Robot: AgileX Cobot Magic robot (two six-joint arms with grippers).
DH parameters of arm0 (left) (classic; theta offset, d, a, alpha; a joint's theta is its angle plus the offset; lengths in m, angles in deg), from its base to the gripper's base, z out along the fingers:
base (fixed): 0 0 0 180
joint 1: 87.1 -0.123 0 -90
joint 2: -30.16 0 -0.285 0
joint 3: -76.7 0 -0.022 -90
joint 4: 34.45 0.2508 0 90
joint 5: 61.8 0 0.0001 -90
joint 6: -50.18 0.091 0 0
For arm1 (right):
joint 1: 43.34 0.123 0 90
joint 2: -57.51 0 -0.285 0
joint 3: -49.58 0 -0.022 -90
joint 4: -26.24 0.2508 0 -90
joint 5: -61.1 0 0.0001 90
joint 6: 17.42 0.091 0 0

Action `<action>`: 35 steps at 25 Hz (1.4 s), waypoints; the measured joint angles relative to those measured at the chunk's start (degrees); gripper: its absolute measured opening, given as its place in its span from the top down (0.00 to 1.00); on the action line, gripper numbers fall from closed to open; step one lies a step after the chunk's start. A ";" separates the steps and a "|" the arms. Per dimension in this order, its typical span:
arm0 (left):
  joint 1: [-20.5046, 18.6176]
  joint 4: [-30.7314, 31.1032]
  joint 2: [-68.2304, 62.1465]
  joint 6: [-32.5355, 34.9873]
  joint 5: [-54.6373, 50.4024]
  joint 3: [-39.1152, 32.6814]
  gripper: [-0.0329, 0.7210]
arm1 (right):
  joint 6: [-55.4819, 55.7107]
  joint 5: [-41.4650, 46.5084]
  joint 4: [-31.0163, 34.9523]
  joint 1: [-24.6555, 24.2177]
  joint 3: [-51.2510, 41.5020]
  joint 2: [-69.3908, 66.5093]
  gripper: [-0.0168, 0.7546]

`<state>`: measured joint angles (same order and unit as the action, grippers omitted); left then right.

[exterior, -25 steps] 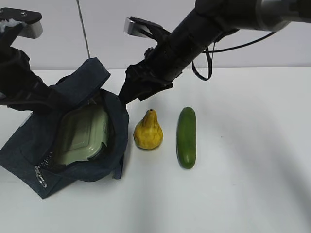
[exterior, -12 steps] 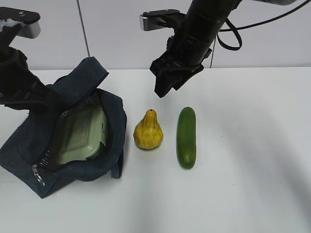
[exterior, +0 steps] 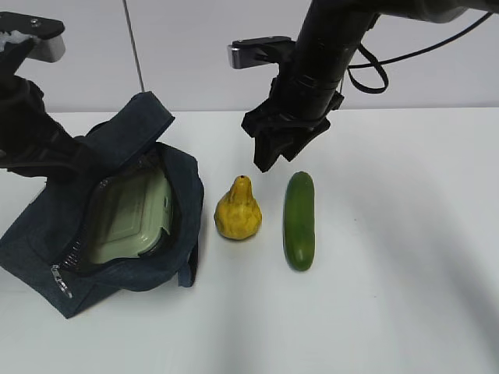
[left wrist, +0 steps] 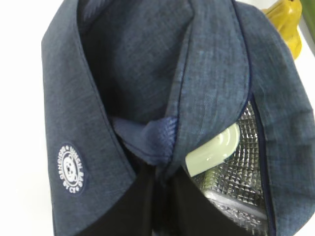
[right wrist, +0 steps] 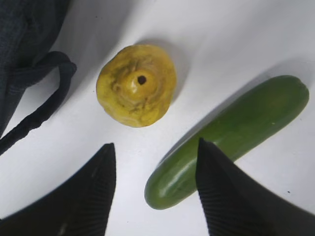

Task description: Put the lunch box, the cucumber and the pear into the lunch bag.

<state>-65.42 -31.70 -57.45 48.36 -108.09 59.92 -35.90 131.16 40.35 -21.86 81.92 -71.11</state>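
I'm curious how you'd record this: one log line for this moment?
lunch box: in lunch bag | pear, cucumber: on table | right gripper: open, above them | left gripper: holding bag

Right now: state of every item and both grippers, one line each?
lunch bag: unzipped, mouth held open.
lunch box: inside the bag, lid on.
pear: upright on the table, outside the bag, untouched.
cucumber: lying flat on the table, outside the bag, untouched.
left gripper: at the bag's flap; jaws hidden by fabric.
right gripper: open, empty, above pear and cucumber.
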 joint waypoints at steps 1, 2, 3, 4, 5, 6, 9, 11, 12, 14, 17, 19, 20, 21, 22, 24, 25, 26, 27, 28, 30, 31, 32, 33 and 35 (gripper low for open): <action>0.00 -0.04 0.00 0.00 -0.06 0.00 0.96 | 0.00 0.11 0.00 0.10 0.00 -0.13 0.44; 0.00 -0.11 0.00 0.00 -0.13 0.00 0.96 | 0.00 0.11 0.00 0.23 0.00 -0.26 0.44; 0.00 -0.13 0.00 0.00 -0.16 0.00 0.96 | 0.00 0.11 0.00 0.23 0.00 -0.26 0.44; 0.00 -0.18 0.00 0.00 -0.16 0.00 0.96 | 0.21 0.11 -0.16 0.35 0.00 -0.34 0.44; 0.00 -0.30 0.00 0.00 -0.16 0.00 0.96 | 1.15 0.11 -0.71 0.35 0.00 -0.39 0.44; 0.00 -0.36 0.00 0.00 -0.16 0.00 0.96 | 3.32 0.11 -2.35 0.35 0.00 -0.48 0.44; 0.00 -0.36 0.00 0.00 -0.24 0.00 0.96 | 8.28 0.11 -6.88 0.35 0.00 -0.67 0.44; 0.00 -0.36 0.00 0.00 -0.32 0.00 0.96 | 10.68 0.11 -7.85 0.35 0.00 -0.67 0.44; 0.00 -0.42 0.00 0.00 -0.31 0.00 0.96 | 11.64 0.11 -7.85 0.35 0.00 -0.67 0.44; 0.00 -0.47 0.00 0.00 -0.33 0.00 0.96 | 13.74 0.11 -7.39 0.35 0.07 -0.90 0.42; 0.00 -0.59 0.00 0.00 -0.38 0.00 0.96 | 17.67 0.11 -7.18 0.35 0.12 -2.46 0.33; 0.00 -0.59 0.00 0.00 -0.38 0.00 0.96 | 21.31 0.11 -7.46 0.35 0.12 -4.25 0.26; 0.00 -0.59 0.00 0.00 -0.38 0.00 0.96 | 22.67 0.11 -8.06 0.35 0.12 -5.18 0.24; 0.00 -0.59 0.00 0.00 -0.38 0.00 0.96 | 24.43 0.11 -8.83 0.35 0.12 -5.94 0.24; 0.00 -0.63 0.00 0.00 -0.38 0.00 0.96 | 25.53 0.11 -9.57 0.35 0.12 -6.47 0.23; 0.00 -0.63 0.00 0.00 -0.38 0.00 0.96 | 27.47 0.11 -11.12 0.35 0.12 -6.84 0.23; 0.00 -0.63 0.00 0.00 -0.38 0.00 0.96 | 28.49 0.11 -11.67 0.35 0.12 -6.98 0.22; 0.00 -0.65 0.00 0.00 -0.38 0.00 0.96 | 29.53 0.11 -11.94 0.35 0.12 -7.12 0.22; 0.00 -0.70 0.00 0.00 -0.38 0.00 0.96 | 30.27 0.11 -11.94 0.35 0.12 -7.43 0.22; 0.00 -0.70 0.00 0.00 -0.38 0.00 0.96 | 30.83 0.11 -11.67 0.35 0.12 -7.71 0.22; 0.00 -0.70 0.00 0.00 -0.38 0.00 0.96 | 31.25 0.11 -11.21 0.35 0.12 -8.76 0.22; 0.00 -0.70 0.00 0.00 -0.38 0.00 0.96 | 31.36 0.11 -11.12 0.35 0.12 -9.27 0.22; 0.00 -0.70 0.00 0.00 -0.38 0.00 0.96 | 31.60 0.01 -11.12 0.35 0.12 -9.98 0.22; 0.00 -0.70 0.00 0.00 -0.38 0.00 0.96 | 31.73 0.01 -11.12 0.35 0.12 -10.45 0.22; 0.00 -0.72 0.00 0.00 -0.38 0.00 0.96 | 32.15 0.01 -11.12 0.35 0.12 -11.17 0.22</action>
<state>-65.42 -32.42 -57.45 48.36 -108.46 59.92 -3.75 131.16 29.23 -21.51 82.05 -82.28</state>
